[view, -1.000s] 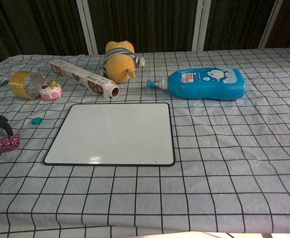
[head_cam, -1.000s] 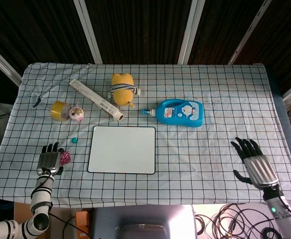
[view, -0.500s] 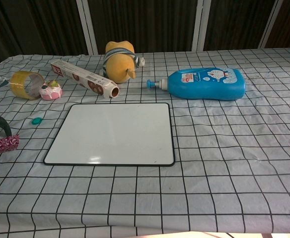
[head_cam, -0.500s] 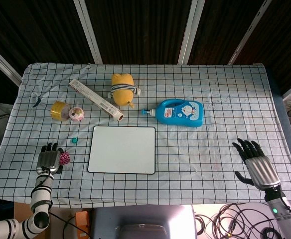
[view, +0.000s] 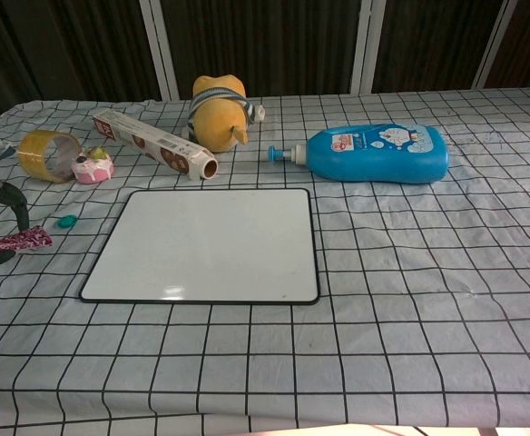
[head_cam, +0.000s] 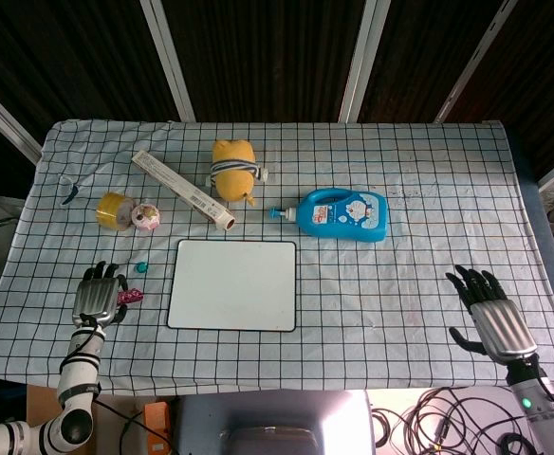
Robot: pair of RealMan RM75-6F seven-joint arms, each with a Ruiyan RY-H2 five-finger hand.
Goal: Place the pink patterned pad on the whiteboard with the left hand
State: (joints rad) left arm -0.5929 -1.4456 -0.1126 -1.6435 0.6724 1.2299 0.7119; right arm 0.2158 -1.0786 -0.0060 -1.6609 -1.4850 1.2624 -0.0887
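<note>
The pink patterned pad (head_cam: 130, 298) is a small flat piece left of the whiteboard (head_cam: 232, 284), about a grid square from its left edge. My left hand (head_cam: 97, 299) holds the pad at its left end. In the chest view the pad (view: 20, 242) sticks out to the right between the dark fingers (view: 2, 196) at the frame's left edge, pinched just above the cloth. The whiteboard (view: 206, 243) lies flat and bare. My right hand (head_cam: 490, 318) hovers at the table's front right, fingers spread, holding nothing.
Behind the left hand lie a small teal piece (head_cam: 143, 267), a yellow tape roll (head_cam: 114, 209) and a pink cupcake toy (head_cam: 146, 217). A long patterned box (head_cam: 182, 190), a yellow plush (head_cam: 233, 169) and a blue bottle (head_cam: 343, 213) lie beyond the whiteboard.
My left hand has moved a little away from the table's front edge, carrying the pink pad up and slightly toward the whiteboard. The right hand has drifted slightly toward the front.
</note>
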